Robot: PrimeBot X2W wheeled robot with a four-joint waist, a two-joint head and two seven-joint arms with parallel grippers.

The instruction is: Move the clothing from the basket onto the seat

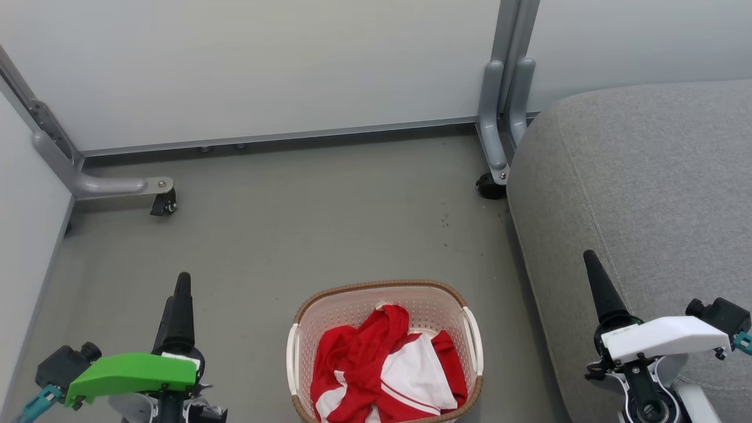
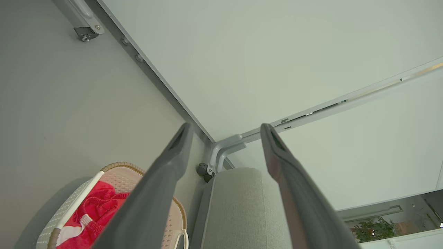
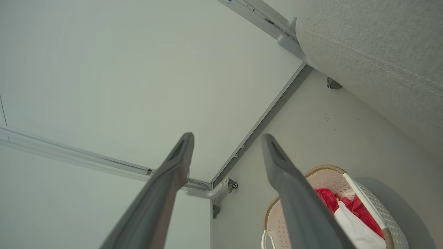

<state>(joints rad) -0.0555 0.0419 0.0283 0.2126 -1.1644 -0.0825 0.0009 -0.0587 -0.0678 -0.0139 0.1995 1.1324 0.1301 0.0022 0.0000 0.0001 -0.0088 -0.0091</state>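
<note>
"So, what takes up the most room?"

"Pale partition panels on grey metal legs, standing on a grey-green floor. Next comes the light-grey seat at the robot's right, its rounded corner just beside one panel leg."

"And the basket?"

"The cream basket stands on the floor just left of the seat, low in the middle of the head view, between the two arms. The clothing lies crumpled inside it, red with white panels and thin stripes."

"The grippers?"

"The left gripper has its two dark fingers spread wide with nothing between them, above the floor to the left of the basket. The right gripper is spread just the same and empty, over the seat's near edge. Both are well apart from the clothing."

"Anything smaller?"

"A black caster under the left panel leg."
</note>
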